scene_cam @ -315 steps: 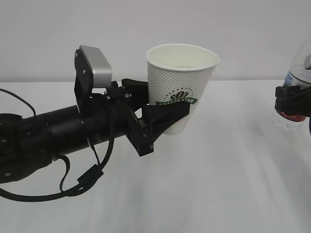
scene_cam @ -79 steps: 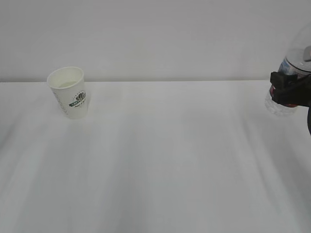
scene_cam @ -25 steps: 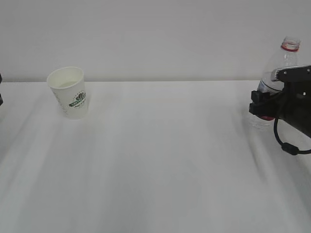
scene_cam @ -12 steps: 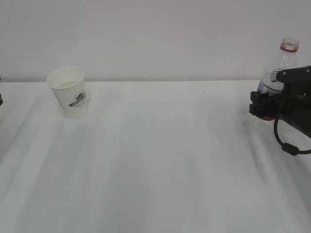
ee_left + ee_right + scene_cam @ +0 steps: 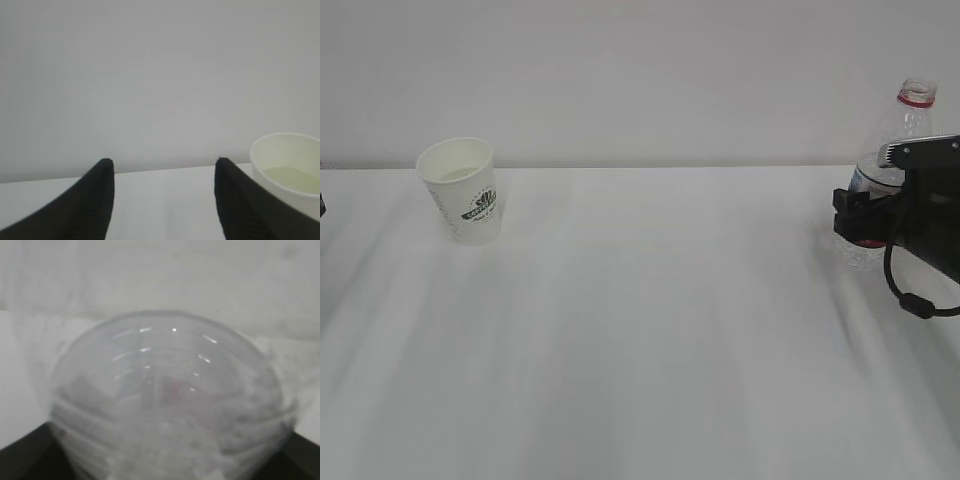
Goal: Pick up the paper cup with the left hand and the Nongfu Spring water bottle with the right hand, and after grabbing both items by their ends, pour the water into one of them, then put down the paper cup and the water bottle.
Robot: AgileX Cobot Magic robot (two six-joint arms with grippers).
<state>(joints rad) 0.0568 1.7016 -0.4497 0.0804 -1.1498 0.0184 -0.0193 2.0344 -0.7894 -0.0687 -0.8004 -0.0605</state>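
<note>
White table [image 5: 650,330] fills the exterior view. Right hand [image 5: 855,212] at far right edge, around the Nongfu Spring water bottle [image 5: 900,130], which stands upright on the table; cannot tell whether the jaws grip it or stand slack. Left hand [image 5: 162,200] empty, fingers [image 5: 95,200] spread, just left of the paper cup [image 5: 463,190]. Cup upright at far left, some water [image 5: 292,179] inside.

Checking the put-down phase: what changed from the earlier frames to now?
The paper cup, held up by the left gripper earlier, now stands free on the table; that gripper is open beside it. The water bottle has been set down, right gripper still around it. Cup unmoved in the last seconds.
</note>
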